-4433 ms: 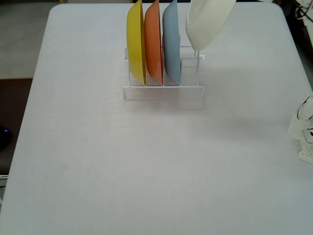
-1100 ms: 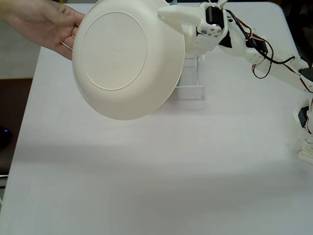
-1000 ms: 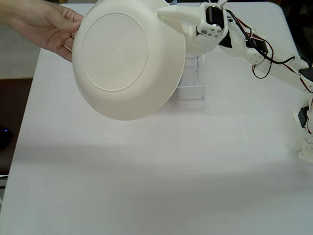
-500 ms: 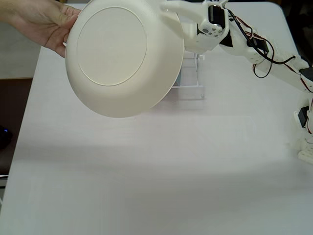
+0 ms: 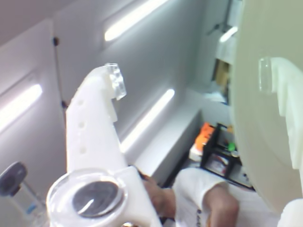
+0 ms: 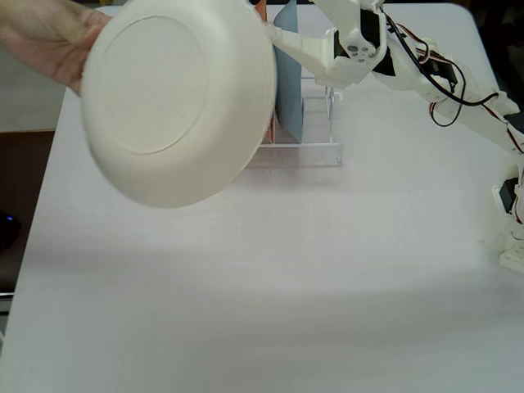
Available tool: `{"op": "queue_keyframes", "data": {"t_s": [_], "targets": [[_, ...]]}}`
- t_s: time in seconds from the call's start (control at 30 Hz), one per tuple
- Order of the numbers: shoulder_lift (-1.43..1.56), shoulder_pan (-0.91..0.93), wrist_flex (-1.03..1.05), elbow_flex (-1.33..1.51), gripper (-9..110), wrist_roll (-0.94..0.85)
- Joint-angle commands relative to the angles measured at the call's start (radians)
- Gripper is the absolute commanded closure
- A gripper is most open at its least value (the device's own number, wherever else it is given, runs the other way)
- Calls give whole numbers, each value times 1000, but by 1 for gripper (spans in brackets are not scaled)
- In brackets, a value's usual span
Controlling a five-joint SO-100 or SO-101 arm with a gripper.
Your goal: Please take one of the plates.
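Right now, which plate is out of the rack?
The cream-white plate, held up between a person's hand and the gripper. The light blue plate stands upright in the rack.
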Motion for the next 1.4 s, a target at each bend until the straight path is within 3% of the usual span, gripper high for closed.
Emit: {"op": "queue_keyframes", "data": {"t_s": [0.0, 0.77, 1.03, 1.13, 1.23, 1.37], "targets": [[126, -5, 44, 5, 65, 12], [687, 71, 330, 658, 65, 307], [836, 75, 443, 833, 78, 341], [902, 64, 449, 907, 94, 333], [945, 67, 463, 959, 102, 350], [1003, 74, 479, 1031, 102, 377]]}}
